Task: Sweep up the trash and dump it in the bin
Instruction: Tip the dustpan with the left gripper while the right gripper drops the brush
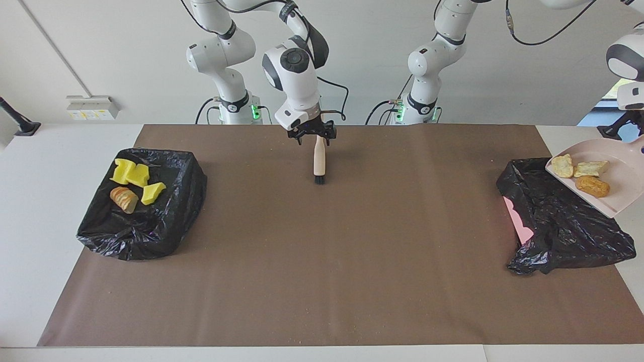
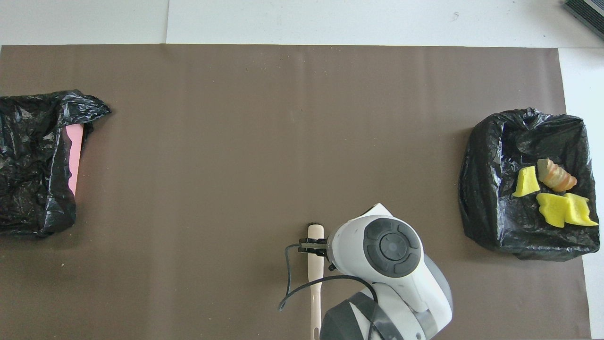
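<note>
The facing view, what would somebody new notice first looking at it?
Probably the pink dustpan carrying three bread-like chunks, held up by the left gripper at the left arm's end of the table, over the edge of a black-bagged bin. Next, the bin at the right arm's end, with three yellow pieces and one tan chunk inside. Near the robots, the open right gripper hangs over the brush lying on the mat.
</note>
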You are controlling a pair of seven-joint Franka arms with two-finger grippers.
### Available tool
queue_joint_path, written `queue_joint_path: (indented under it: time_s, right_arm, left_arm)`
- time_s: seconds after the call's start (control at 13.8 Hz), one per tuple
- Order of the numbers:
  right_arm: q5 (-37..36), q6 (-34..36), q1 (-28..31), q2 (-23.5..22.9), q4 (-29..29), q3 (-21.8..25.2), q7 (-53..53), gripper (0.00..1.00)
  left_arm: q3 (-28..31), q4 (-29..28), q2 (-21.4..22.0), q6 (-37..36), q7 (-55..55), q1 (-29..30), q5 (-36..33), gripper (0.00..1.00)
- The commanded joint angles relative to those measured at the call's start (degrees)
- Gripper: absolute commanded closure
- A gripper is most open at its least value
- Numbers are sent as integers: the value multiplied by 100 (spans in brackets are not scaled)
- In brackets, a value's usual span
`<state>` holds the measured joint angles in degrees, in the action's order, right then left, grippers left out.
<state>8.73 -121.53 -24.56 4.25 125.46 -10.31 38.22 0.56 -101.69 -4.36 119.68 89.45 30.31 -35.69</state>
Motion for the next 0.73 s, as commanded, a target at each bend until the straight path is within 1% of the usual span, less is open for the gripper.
queue_joint_path:
  time_s: [0.0, 0.15, 0.29, 0.36, 0.44, 0.51, 0.58, 0.65]
  right_arm:
    - [-782, 269, 380, -3, -476, -42, 10, 0]
    - [-1083, 663, 715, -20, -942, -59, -129, 0]
    - [-1093, 1024, 1083, 32, -1329, -50, -550, 0]
    - [-1093, 1235, 1242, 59, -1522, -50, -726, 0]
    - [-1093, 1463, 1365, 76, -1698, -33, -902, 0]
    - [-1084, 1700, 1462, 120, -1883, -33, -1026, 0]
    - [-1075, 1920, 1576, 164, -2059, -24, -1053, 0]
    - [-1032, 2096, 1717, 199, -2243, -24, -1062, 0]
  left_arm:
    - [-12, 193, -47, -50, 116, -43, -560, 100]
    - [-21, 220, -56, -119, 125, -60, -833, 100]
    - [-30, 246, -56, -182, 125, -69, -1053, 100]
    - [-47, 342, -65, -182, 142, -69, -1202, 100]
    - [-65, 499, -91, -225, 256, -69, -1203, 100]
    - [-83, 588, -74, -399, 413, -78, -1134, 100]
    - [-126, 615, 5, -601, 415, -182, -907, 100]
    - [-127, 615, 93, -864, 397, -314, -495, 100]
